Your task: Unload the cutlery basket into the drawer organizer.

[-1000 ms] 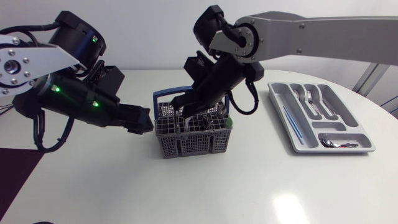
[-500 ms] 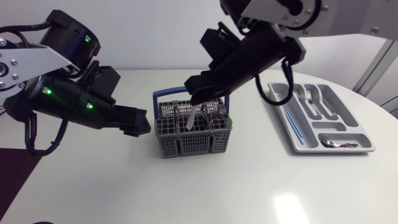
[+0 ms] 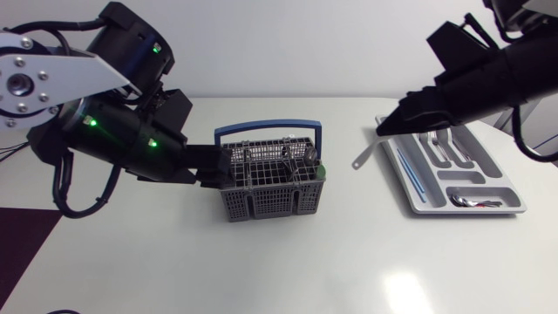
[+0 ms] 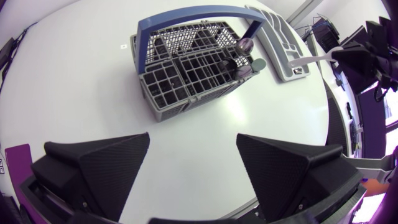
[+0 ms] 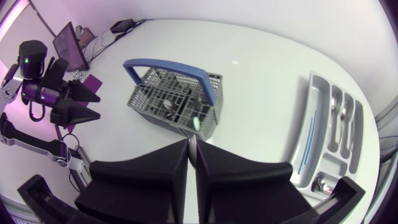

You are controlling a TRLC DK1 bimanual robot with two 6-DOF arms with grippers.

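The grey cutlery basket (image 3: 270, 185) with a blue handle (image 3: 266, 131) stands mid-table, with several pieces still upright in it. My left gripper (image 3: 213, 166) is open at the basket's left wall; in the left wrist view its fingers (image 4: 99, 167) spread wide with the basket (image 4: 186, 71) ahead. My right gripper (image 3: 390, 127) is shut on a silver piece of cutlery (image 3: 365, 156), which hangs above the table by the left end of the grey drawer organizer (image 3: 506, 187). In the right wrist view only a thin edge of that piece (image 5: 192, 144) shows between the closed fingers.
The organizer (image 5: 311, 134) holds forks and spoons (image 3: 440, 144) in its upper compartments, a thin blue item (image 3: 411, 173) in the long left slot and dark pieces (image 3: 475, 202) in the near cross slot. White table lies bare between basket and organizer.
My right arm lifted the silver piece out of the basket and carried it right to the organizer's left end. My left gripper moved in closer to the basket's left wall.
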